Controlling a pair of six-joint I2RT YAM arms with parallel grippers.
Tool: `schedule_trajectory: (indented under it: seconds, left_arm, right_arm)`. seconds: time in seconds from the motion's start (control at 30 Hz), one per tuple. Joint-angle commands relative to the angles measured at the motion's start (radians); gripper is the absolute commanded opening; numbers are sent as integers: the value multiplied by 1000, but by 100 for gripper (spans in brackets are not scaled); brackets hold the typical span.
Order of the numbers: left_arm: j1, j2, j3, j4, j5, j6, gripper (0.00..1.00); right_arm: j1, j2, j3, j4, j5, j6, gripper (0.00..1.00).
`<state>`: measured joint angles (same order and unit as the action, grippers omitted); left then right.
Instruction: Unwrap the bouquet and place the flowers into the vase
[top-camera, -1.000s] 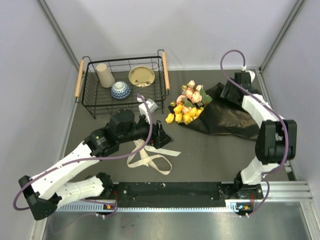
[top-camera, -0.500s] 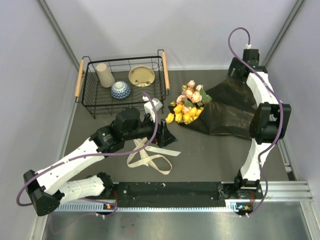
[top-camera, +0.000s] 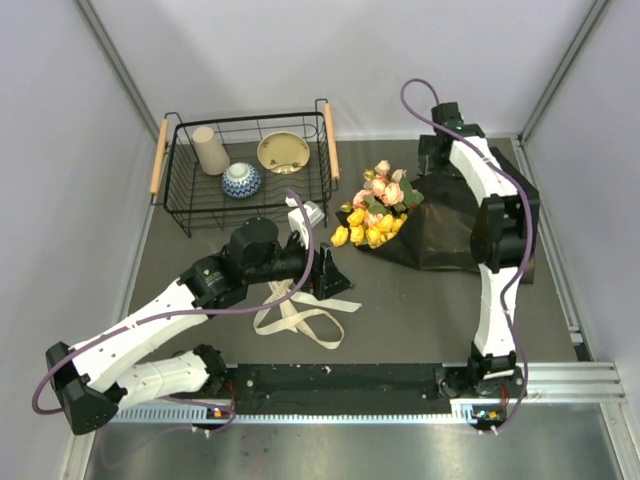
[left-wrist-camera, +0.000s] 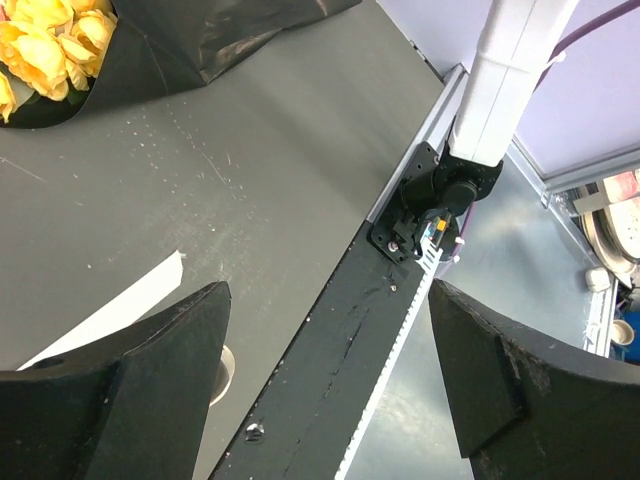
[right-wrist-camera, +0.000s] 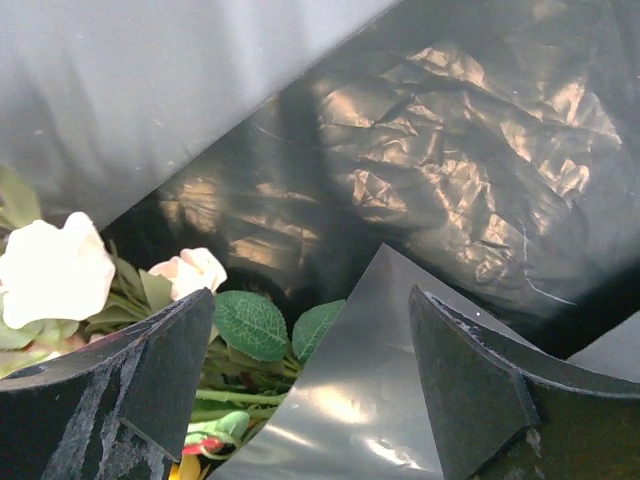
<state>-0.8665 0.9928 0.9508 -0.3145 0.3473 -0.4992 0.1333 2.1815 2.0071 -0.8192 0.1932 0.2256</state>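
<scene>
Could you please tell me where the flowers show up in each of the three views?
Top external: flowers just right of centre.
Left wrist: yellow blooms in the top left corner.
Right wrist: pale blooms at the lower left.
Shared landmark: the black wrapping paper under them.

Top view looks steeply down on the whole desk (top-camera: 400, 320); both wrist views, close in, share the flowers (top-camera: 375, 215).

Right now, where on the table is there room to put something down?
The biggest bare patch of table is at the front, right of the ribbon and in front of the black paper. It is crowded in the middle, where the left gripper sits close to the flowers and basket.
</scene>
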Motion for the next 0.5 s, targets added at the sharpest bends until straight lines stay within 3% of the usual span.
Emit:
schedule_trajectory:
  seconds: [0.0,0.1,0.3,0.4,0.47]
  left_arm:
    - [-5,-13,0,55,21,-10,86]
    - [-5,-28,-3,55,18,-10,86]
    - [-5,-46,-14,51,18,-9,86]
    - [-5,-55,-29,61,27,-13,86]
    - [-5,-60,-37,68,32,-15,86]
  right_arm:
    - [61,82,138,-142,286,-23,79]
    - [68,100,162,-198,302,-6,75]
    - [66,32,70,-216,334,23,52]
    - [68,-25,1,-224,331,27,31]
    - [69,-107,-51,-224,345,52,29]
